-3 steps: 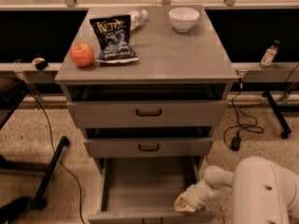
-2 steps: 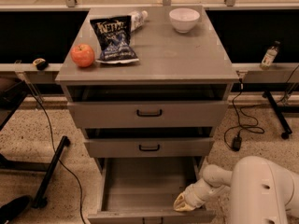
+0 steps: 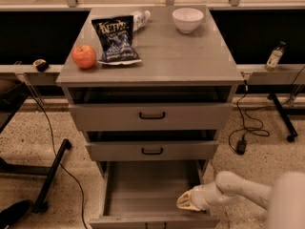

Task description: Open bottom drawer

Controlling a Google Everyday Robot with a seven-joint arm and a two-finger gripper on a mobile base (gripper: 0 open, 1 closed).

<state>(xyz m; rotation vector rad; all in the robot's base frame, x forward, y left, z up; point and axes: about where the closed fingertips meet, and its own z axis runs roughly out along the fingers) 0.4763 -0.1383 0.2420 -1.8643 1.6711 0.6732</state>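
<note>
We see the bottom drawer pulled out beyond the worktop's front edge, and our gripper reaches into its tray beneath the worktop's front right corner, though we cannot tell whether it is parted or closed.

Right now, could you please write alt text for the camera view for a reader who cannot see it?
The slim grey metal bottom drawer of a three-drawer cabinet stands pulled out, with the robot's cream gripper at its right front corner. On top sit a red apple, a dark chip bag, a plastic bottle and a white bowl.
</note>
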